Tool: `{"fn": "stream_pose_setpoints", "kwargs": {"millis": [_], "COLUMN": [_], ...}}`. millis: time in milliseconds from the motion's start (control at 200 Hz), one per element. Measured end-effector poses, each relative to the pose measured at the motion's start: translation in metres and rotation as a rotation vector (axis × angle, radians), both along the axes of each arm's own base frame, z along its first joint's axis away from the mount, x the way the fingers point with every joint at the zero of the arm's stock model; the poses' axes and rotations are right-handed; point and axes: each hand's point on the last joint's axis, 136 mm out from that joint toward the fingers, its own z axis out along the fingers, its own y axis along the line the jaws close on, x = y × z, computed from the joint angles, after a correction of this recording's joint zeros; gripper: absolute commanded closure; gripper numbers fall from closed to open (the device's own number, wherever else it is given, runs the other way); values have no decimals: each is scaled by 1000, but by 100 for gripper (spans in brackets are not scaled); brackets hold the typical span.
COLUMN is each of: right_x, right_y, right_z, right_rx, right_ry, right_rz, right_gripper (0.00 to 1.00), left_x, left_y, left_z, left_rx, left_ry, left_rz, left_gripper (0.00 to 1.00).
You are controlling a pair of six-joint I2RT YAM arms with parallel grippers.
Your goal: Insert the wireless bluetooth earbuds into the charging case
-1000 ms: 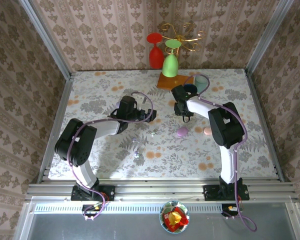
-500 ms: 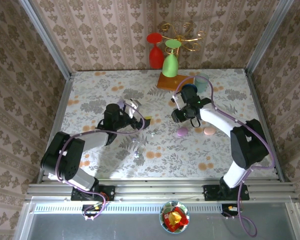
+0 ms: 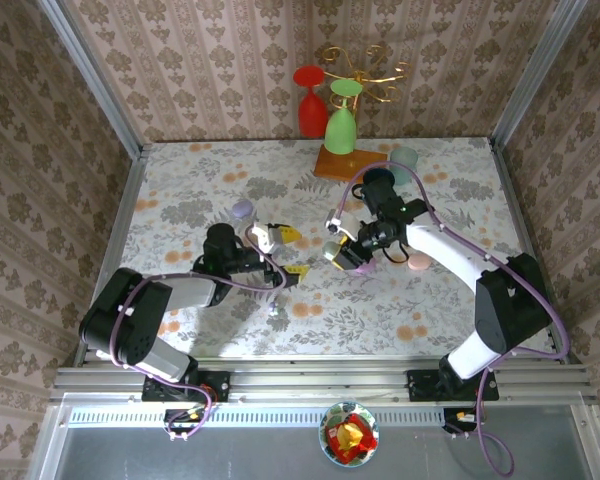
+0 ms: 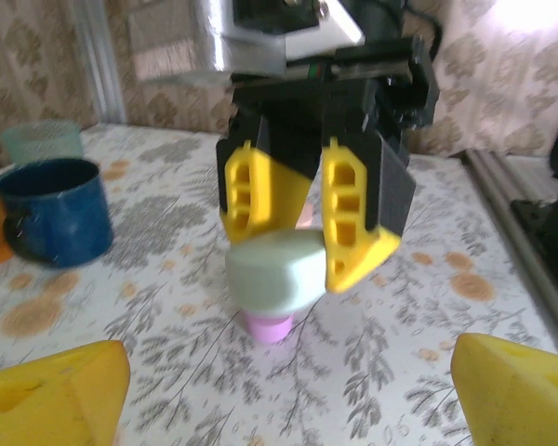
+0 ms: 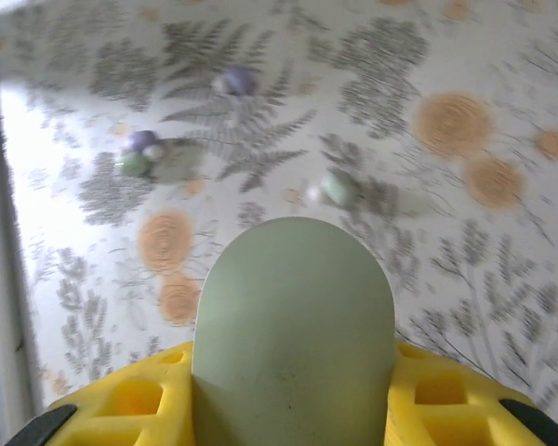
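Earbuds (image 5: 336,190) lie across the upper half of the right wrist view, a purple and a green one touching at left. The green case (image 5: 293,316), long axis up the frame, rounded end topmost, is pinched by the right gripper (image 5: 293,388) at bottom centre. The left gripper (image 4: 288,376) is spread to its view's bottom corners.

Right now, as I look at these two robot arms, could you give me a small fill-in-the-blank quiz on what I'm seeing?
1. The right gripper is closed on a pale ____ charging case.
2. Just under it, a ____ case sits on the table.
3. The left gripper has its jaws ____, with nothing between them.
4. The mug beside the mesh cup is dark ____.

Missing words: green; pink; open; blue.
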Motion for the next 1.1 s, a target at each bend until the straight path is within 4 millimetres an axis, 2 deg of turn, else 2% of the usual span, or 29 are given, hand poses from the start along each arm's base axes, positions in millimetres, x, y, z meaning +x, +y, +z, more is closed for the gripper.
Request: {"fn": "stream_pose_setpoints", "kwargs": {"millis": [140,245,600,715,880,1100], "right_x": [-22,-31,-32,-33,-36,-38], "right_y": [19,31,49,52,49,46], "right_z": [19,38,74,78,72,65], "right_rx": [59,111,169,170,148,119], "right_ry": [-45,-88,-168,-173,-154,-134], "right_rz": [139,216,280,290,297,303], "right_gripper": [76,77,78,78,78,80], "left_x": [-12,-16,-34,-36,-38,-39], "left_y": [-2,-3,-11,-12,-12,-12], "left_z": [15,15,18,16,18,20], "left_rx": [-58,-74,-90,-87,-88,-90], "left_ry": [-9,12,34,59,77,84], "left_rz": [-81,-117,-198,-212,-230,-241], "left_gripper": [21,24,37,43,51,51]}}
